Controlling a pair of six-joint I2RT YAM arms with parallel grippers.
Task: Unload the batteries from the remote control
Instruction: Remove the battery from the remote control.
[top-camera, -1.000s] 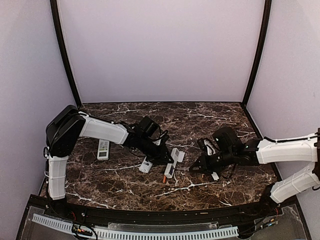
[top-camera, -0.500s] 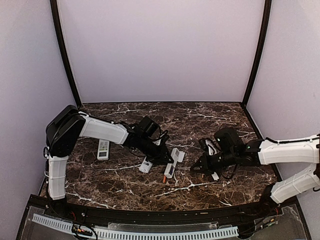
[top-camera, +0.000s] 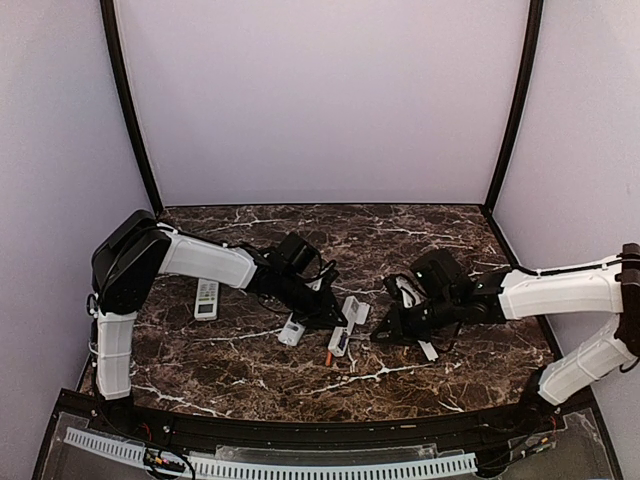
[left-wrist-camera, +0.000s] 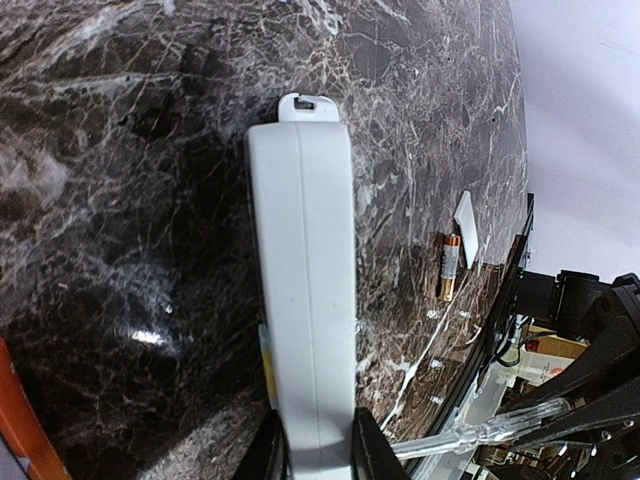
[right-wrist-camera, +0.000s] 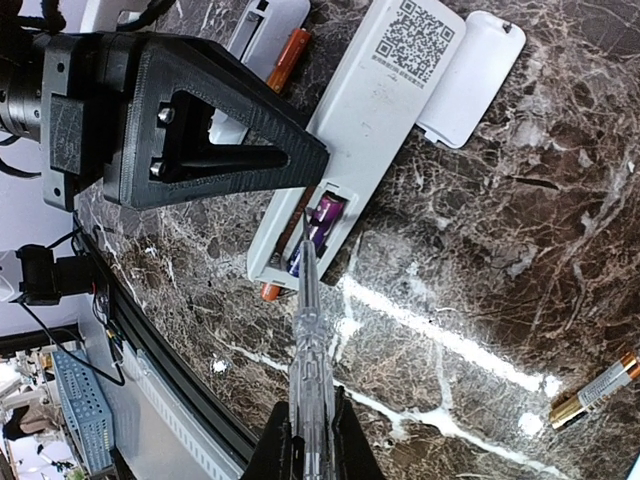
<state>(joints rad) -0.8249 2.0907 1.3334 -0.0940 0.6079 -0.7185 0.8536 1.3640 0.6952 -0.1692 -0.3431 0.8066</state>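
Batteries: two show in the open bay of the remote control, one purple and one bluish, just beside each other.
Remote control: lies back up on the surface, QR label showing; a detached white cover sits just beside its far end.
Loose battery: copper-gold, flat on the surface, well apart from the remote control. The left wrist view also shows one, near a small white plate.
Orange battery: at the edge of a second remote; cannot tell whether it is in it or beside it.
Left hand: closed down on the remote control, pinching its middle from both sides.
Right hand: fully closed on a clear tool, a slim one; the tip reaches into the bay at the batteries.
Overhead: both hands meet near mid-surface; a third remote lies apart to the left.
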